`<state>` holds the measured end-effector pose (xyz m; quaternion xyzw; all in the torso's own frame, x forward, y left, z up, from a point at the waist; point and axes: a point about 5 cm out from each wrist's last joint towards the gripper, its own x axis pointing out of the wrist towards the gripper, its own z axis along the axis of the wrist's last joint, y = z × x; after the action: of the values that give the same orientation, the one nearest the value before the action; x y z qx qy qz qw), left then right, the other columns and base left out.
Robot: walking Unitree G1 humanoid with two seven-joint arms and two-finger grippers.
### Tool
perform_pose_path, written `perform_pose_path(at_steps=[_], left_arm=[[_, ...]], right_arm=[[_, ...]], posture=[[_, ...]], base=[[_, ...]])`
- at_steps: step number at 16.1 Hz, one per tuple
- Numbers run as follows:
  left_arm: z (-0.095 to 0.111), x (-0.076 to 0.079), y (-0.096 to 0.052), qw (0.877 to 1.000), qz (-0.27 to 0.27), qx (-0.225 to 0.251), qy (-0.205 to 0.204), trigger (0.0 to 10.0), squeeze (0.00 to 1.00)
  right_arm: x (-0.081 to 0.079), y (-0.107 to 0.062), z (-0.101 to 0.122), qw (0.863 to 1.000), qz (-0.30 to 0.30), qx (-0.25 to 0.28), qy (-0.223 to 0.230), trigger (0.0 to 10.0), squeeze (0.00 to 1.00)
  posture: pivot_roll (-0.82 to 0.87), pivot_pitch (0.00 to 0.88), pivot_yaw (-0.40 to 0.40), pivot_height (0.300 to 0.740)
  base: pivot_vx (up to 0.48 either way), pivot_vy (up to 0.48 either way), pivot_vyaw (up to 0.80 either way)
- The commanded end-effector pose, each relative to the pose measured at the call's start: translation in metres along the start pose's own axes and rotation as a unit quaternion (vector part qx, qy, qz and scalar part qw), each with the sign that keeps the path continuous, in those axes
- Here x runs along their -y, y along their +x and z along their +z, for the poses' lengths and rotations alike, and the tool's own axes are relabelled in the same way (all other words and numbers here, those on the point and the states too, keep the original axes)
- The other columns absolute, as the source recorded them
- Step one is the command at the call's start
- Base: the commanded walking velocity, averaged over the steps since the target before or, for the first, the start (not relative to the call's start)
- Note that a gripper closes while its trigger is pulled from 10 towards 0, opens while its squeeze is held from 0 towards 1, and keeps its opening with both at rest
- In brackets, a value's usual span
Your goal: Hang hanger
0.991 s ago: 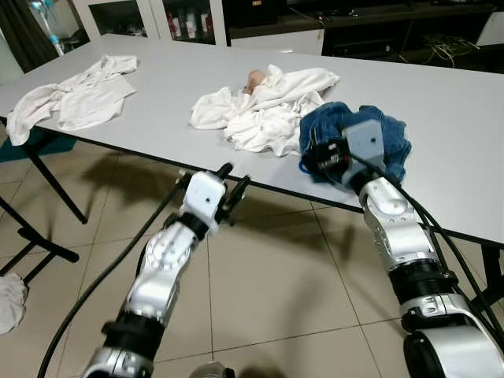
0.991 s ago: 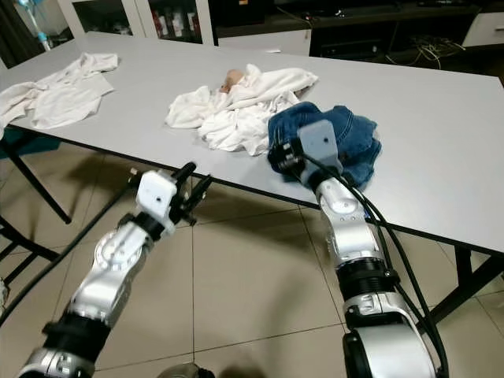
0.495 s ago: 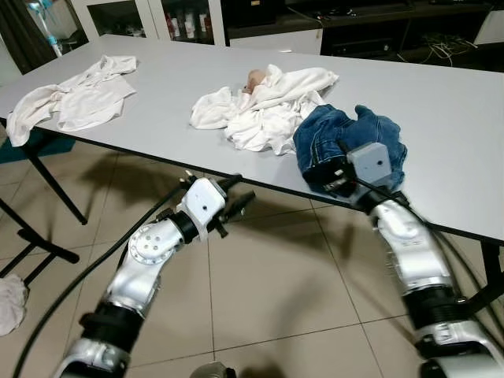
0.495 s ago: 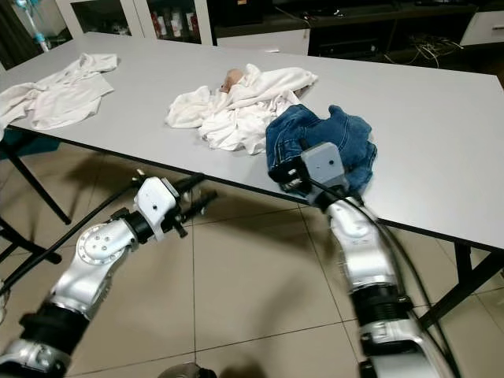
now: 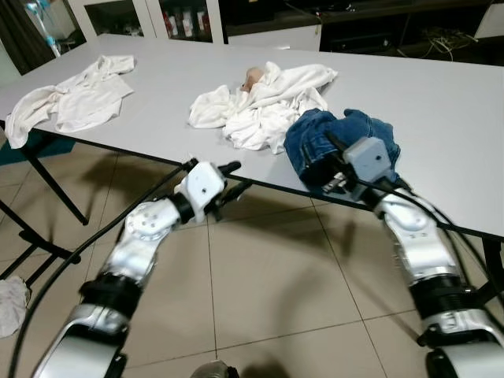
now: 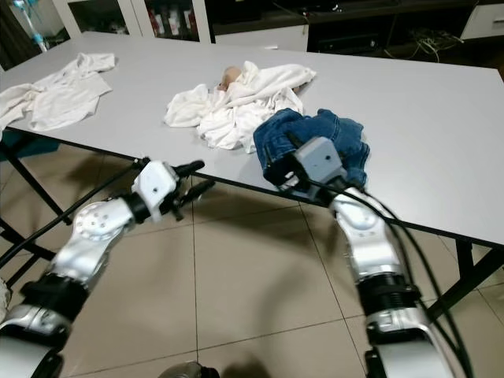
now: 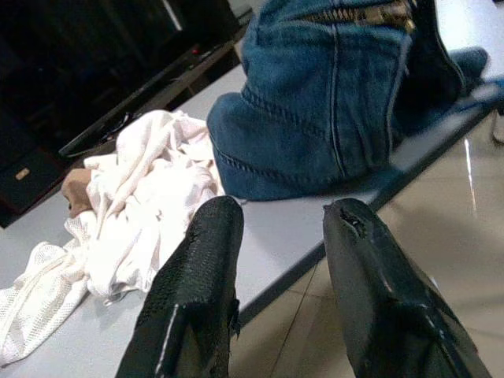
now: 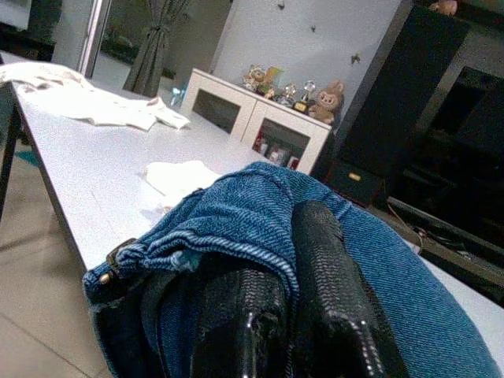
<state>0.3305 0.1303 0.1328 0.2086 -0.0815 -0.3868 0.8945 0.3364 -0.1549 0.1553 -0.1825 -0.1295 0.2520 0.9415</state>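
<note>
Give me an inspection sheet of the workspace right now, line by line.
Surface: grey table, bare between the clothes.
Job's things: hanger, nothing seen.
Clutter: blue jeans at the near edge; white pile beside them; white shirt at the far left.
Grippers: right pincer shut on the jeans; left pincer open, at the table's near edge.
Cables: black cables along both arms.
Surroundings: tiled floor, white cabinet, dark shelving.

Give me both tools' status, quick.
Left tool: open, holding nothing, off the table edge.
Right tool: shut on the jeans.
</note>
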Motion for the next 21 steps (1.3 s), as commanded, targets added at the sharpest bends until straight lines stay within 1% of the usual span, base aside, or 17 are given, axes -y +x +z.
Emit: perform_pose_path(at_steps=[1,2,3,4,5,6,7,8,9,11,12,13,16,17,19,20,21], left_arm=[[0.0,-0.007,0.002,0.999,0.027,0.006,-0.023,10.0,0.0],[0.001,-0.007,0.006,0.998,0.036,0.016,-0.046,10.0,0.0],[0.003,-0.006,0.011,0.996,0.045,0.027,-0.066,10.0,0.32],[0.006,-0.004,0.018,0.994,0.053,0.039,-0.087,10.0,0.33],[0.007,-0.003,0.02,0.993,0.055,0.043,-0.095,10.0,0.33],[0.008,-0.002,0.023,0.992,0.058,0.047,-0.105,10.0,0.18],[0.009,0.0,0.027,0.989,0.062,0.052,-0.124,10.0,0.0],[0.01,0.0,0.029,0.987,0.063,0.056,-0.135,10.0,0.0],[0.011,-0.001,0.033,0.982,0.077,0.065,-0.162,10.0,0.0],[0.013,-0.003,0.036,0.973,0.097,0.082,-0.193,10.0,0.0],[0.015,-0.004,0.037,0.967,0.1,0.101,-0.213,10.0,1.0],[0.016,-0.004,0.037,0.966,0.095,0.105,-0.215,10.0,1.0],[0.022,0.001,0.037,0.962,0.056,0.141,-0.228,10.0,1.0],[0.024,0.006,0.036,0.964,0.033,0.152,-0.217,10.0,1.0],[0.023,0.01,0.037,0.971,0.03,0.14,-0.191,10.0,1.0],[0.023,0.01,0.038,0.971,0.029,0.139,-0.191,10.0,1.0],[0.025,0.015,0.039,0.973,0.011,0.143,-0.182,10.0,0.4]], right_arm=[[-0.001,0.011,0.014,0.999,-0.01,0.027,-0.016,10.0,0.0],[-0.002,0.015,0.016,0.999,-0.024,0.033,-0.011,10.0,0.0],[-0.001,0.021,0.019,0.998,-0.046,0.036,-0.009,10.0,0.0],[0.001,0.027,0.025,0.996,-0.074,0.045,-0.008,10.0,0.0],[0.002,0.029,0.027,0.996,-0.081,0.047,-0.007,10.0,0.0],[0.004,0.031,0.031,0.995,-0.089,0.053,-0.006,10.0,0.0],[0.004,0.034,0.036,0.994,-0.09,0.063,-0.003,10.0,0.0],[0.005,0.034,0.038,0.994,-0.09,0.067,-0.003,10.0,0.0],[0.005,0.036,0.046,0.993,-0.087,0.083,-0.001,10.0,0.0],[0.006,0.037,0.053,0.991,-0.09,0.094,-0.01,10.0,0.0],[0.009,0.037,0.057,0.99,-0.101,0.099,-0.015,10.0,0.0],[0.01,0.037,0.058,0.989,-0.104,0.1,-0.015,10.0,0.0],[0.017,0.039,0.067,0.987,-0.12,0.106,-0.019,10.0,0.0],[0.02,0.041,0.071,0.986,-0.128,0.105,-0.02,10.0,0.0],[0.023,0.045,0.075,0.984,-0.142,0.102,-0.021,10.0,0.0],[0.023,0.045,0.075,0.984,-0.143,0.101,-0.021,10.0,0.0],[0.023,0.048,0.078,0.984,-0.147,0.099,-0.022,10.0,0.0]], posture=[[-0.05,0.0,0.13,0.74],[-0.05,0.0,0.13,0.74],[-0.05,0.0,0.13,0.74],[-0.05,0.0,0.129,0.74],[-0.05,0.0,0.129,0.74],[-0.05,0.0,0.127,0.74],[-0.05,0.0,0.125,0.74],[-0.05,0.0,0.123,0.74],[-0.05,0.0,0.121,0.74],[-0.05,0.0,0.121,0.74],[-0.05,0.0,0.122,0.74],[-0.05,0.0,0.122,0.74],[-0.06,0.0,0.122,0.74],[-0.06,0.0,0.121,0.74],[-0.06,0.0,0.121,0.74],[-0.06,0.0,0.121,0.74],[-0.05,0.0,0.119,0.74]], base=[[0.0,0.0,0.0],[0.0,0.0,0.0],[0.0,0.0,0.0],[0.0,0.0,0.0],[0.0,0.0,0.0],[0.0,0.0,0.0],[0.0,0.0,0.0],[0.0,0.0,0.0],[0.0,0.0,0.0],[0.0,0.0,0.0],[0.0,0.0,0.0],[0.0,0.0,0.0],[0.0,0.0,0.0],[0.0,0.0,0.0],[0.0,0.0,0.0],[0.0,0.0,0.0],[0.0,0.0,0.0]])
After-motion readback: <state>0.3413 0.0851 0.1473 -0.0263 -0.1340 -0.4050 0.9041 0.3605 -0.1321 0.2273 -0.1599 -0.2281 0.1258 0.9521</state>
